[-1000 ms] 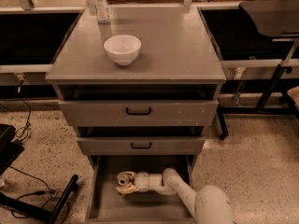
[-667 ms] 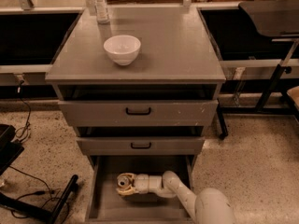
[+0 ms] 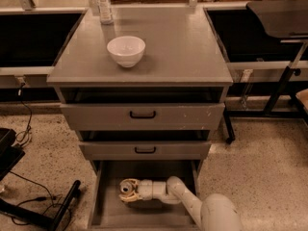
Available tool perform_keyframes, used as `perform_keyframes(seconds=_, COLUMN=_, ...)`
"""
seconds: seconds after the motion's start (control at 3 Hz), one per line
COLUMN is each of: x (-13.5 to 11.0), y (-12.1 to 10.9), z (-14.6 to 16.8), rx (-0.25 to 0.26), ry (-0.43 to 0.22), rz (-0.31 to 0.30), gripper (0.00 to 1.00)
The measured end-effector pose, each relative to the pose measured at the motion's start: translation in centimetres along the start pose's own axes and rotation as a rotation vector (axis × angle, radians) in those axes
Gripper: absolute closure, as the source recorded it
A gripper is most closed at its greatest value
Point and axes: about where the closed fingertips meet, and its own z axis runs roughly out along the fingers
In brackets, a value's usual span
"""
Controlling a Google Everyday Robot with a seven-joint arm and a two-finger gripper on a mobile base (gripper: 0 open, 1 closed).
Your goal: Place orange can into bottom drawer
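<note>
Nearest the camera, the pale, rounded robot arm (image 3: 192, 208) reaches from the lower right down into the open bottom drawer (image 3: 144, 216), the deepest grey metal tray of the cabinet, which is pulled out toward the viewer; at the arm's end the cream two-finger gripper (image 3: 129, 191) sits low inside the tray, toward its left half, opening around the small cylindrical orange can (image 3: 126, 187) with one finger on either side; the can's silver top faces up toward the camera; whether its base touches the tray floor I cannot tell.

By my reading the carrying is done, since the orange can is already within the walls of the bottom drawer; what is left is to finish letting it go, see that it rests on the tray floor, and draw the arm out clear of the drawer front above.

Behind and above, the shallower grey middle drawer (image 3: 144, 150) and the grey top drawer (image 3: 143, 115), each with a black handle, stand partly out; farther back, on the flat grey cabinet top (image 3: 187, 47), a round white bowl (image 3: 126, 50) stands near the front left, and a clear plastic bottle (image 3: 103, 5) stands at the far left edge, well apart from the bowl.
</note>
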Motion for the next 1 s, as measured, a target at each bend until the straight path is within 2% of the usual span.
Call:
perform_keyframes(seconds=0.67, x=0.00, y=0.00, z=0.01, rx=0.000, ry=0.000, rz=0.000, gripper=0.11)
perform_keyframes(seconds=1.0, x=-0.01, y=0.01, z=0.02, rx=0.000, ry=0.000, rz=0.000, gripper=0.00)
